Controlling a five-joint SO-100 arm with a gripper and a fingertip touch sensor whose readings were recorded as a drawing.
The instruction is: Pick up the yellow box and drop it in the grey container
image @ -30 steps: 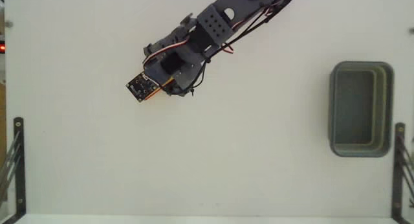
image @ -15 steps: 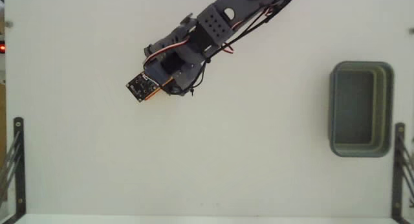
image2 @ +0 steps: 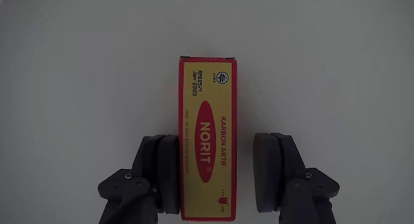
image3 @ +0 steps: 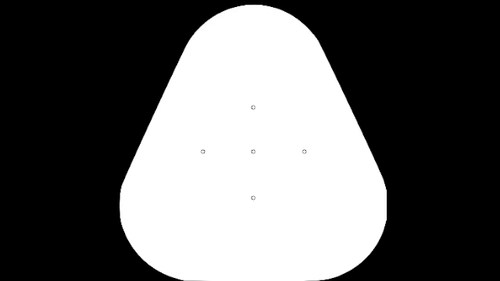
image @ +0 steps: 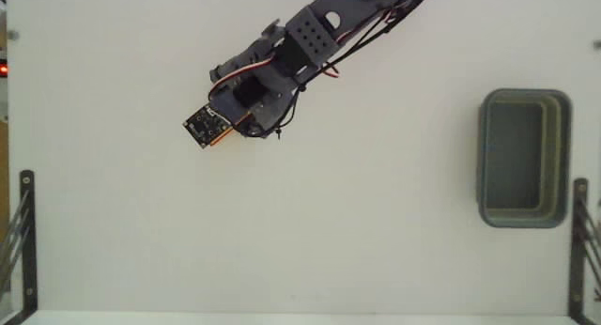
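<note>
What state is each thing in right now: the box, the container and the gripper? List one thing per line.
Box: lying flat on the table, label up, between the gripper's fingers; left pad at its edge, gap on the right.
Container: upright, open, empty.
Gripper: open, straddling the box.

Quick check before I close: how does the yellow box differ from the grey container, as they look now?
The flat yellow cardboard box with red edging is printed and closed; the grey-green rounded plastic container is plain and open-topped. The box lies between the end effector fingers, one pad touching, the other apart; the container stands alone at the fixed view's right. Both are rectangular and rest on the white table.
</note>
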